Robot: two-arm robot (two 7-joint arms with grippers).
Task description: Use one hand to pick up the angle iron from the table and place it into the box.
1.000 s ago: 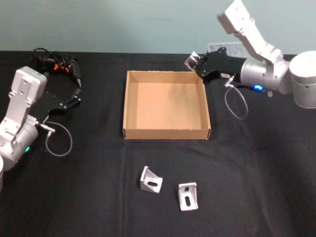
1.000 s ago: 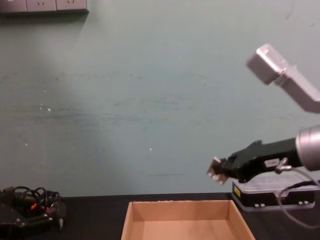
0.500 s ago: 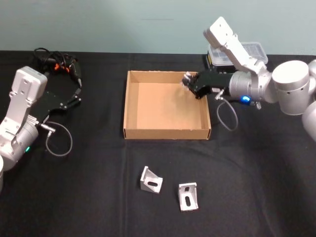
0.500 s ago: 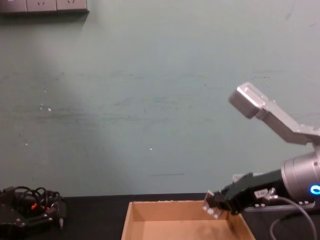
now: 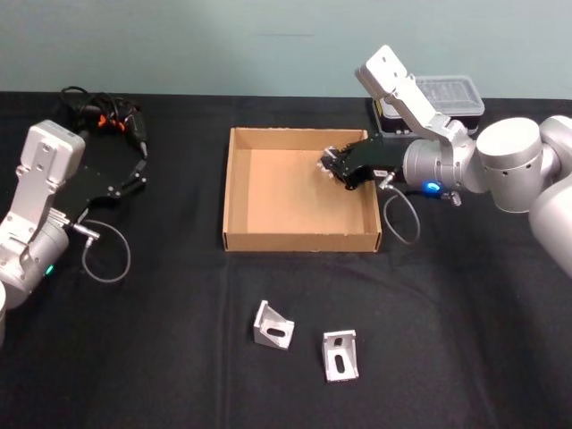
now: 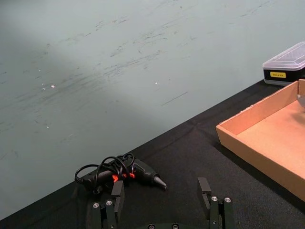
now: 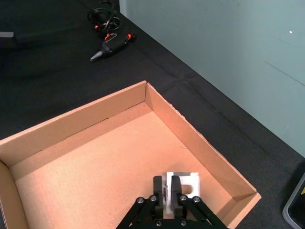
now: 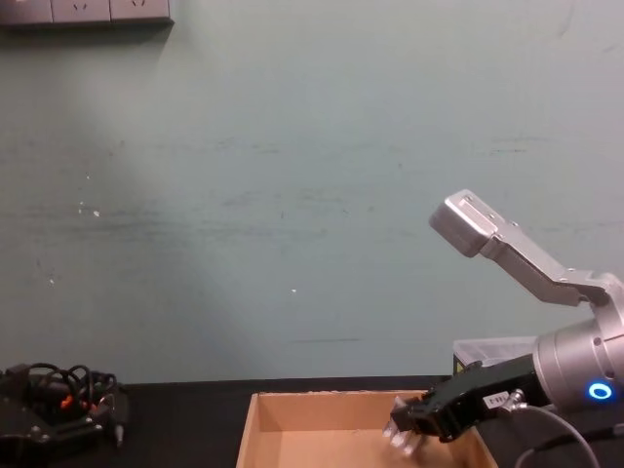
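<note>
The tan cardboard box [image 5: 301, 241] lies mid-table. My right gripper [image 5: 332, 166] reaches low over its far right corner, shut on a silver angle iron [image 7: 185, 182]. In the right wrist view the iron sits between the fingers [image 7: 159, 187], just above the box floor near the corner wall [image 7: 190, 138]. From the chest, the right gripper [image 8: 408, 435] dips in front of the box's far rim. Two more angle irons [image 5: 273, 325] [image 5: 340, 356] lie on the black table in front of the box. My left gripper [image 5: 134, 174] is parked open at the far left.
A black tool with tangled cables [image 5: 103, 116] lies at the back left, near the left gripper [image 6: 159, 198]. A clear-lidded plastic case [image 5: 431, 96] stands behind the right arm. The black table [image 5: 447, 322] stretches out around the two loose irons.
My right gripper has come down and leftward with the angle iron, from above the box's far right corner to low inside it. The left arm has not moved.
</note>
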